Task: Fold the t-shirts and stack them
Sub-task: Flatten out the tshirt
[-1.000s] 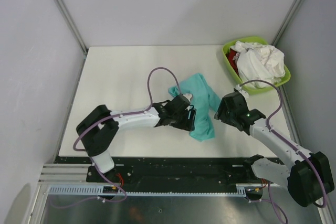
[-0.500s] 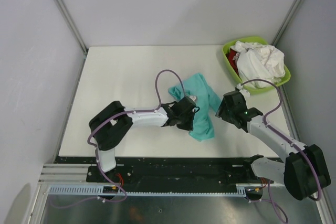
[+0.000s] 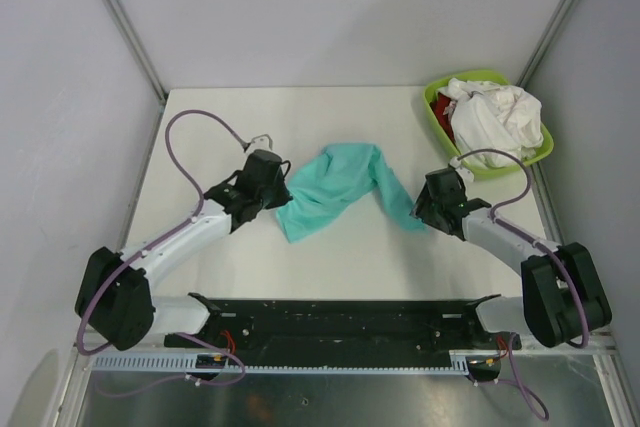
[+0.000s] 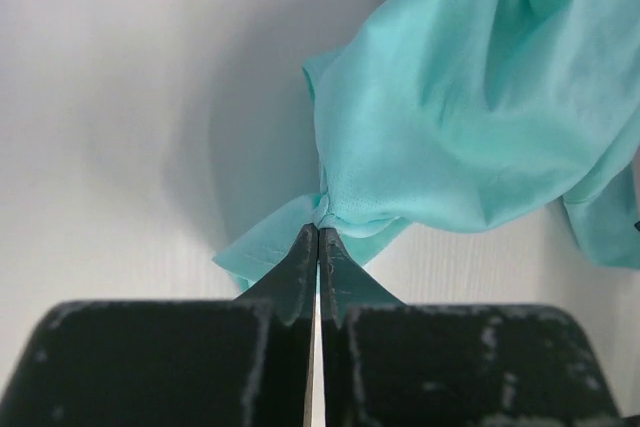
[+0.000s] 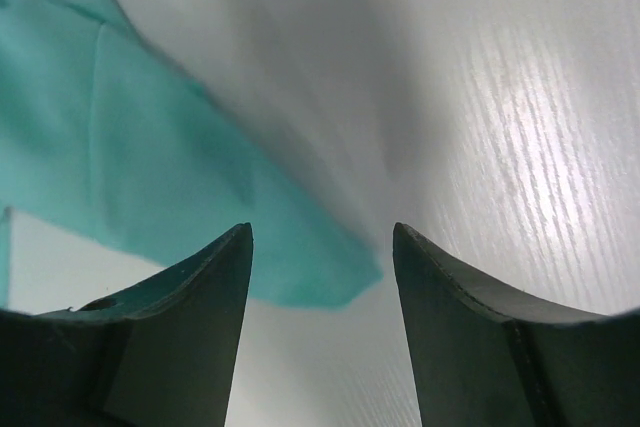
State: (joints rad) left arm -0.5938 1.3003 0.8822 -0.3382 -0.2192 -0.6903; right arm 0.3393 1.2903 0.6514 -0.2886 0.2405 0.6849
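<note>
A teal t-shirt point(image 3: 335, 185) lies stretched across the middle of the table. My left gripper point(image 3: 281, 198) is at its left end, shut on a bunched fold of the teal cloth point(image 4: 470, 117), with the fingertips point(image 4: 319, 231) pinched together. My right gripper point(image 3: 421, 215) sits low at the shirt's right tip and stands open. In the right wrist view a corner of the teal t-shirt point(image 5: 150, 177) lies on the table between its spread fingers point(image 5: 322, 247), not clamped. A crumpled white t-shirt point(image 3: 497, 117) and a bit of red cloth point(image 3: 444, 107) fill the basin.
A lime-green plastic basin point(image 3: 437, 125) stands at the back right corner of the white table point(image 3: 240, 127). Grey walls with metal posts close in both sides. The black rail with the arm bases runs along the near edge.
My left gripper closed on the teal shirt and pulled it left, spreading it out. The left arm swung far left. The right gripper shifted slightly toward the shirt's right tip.
</note>
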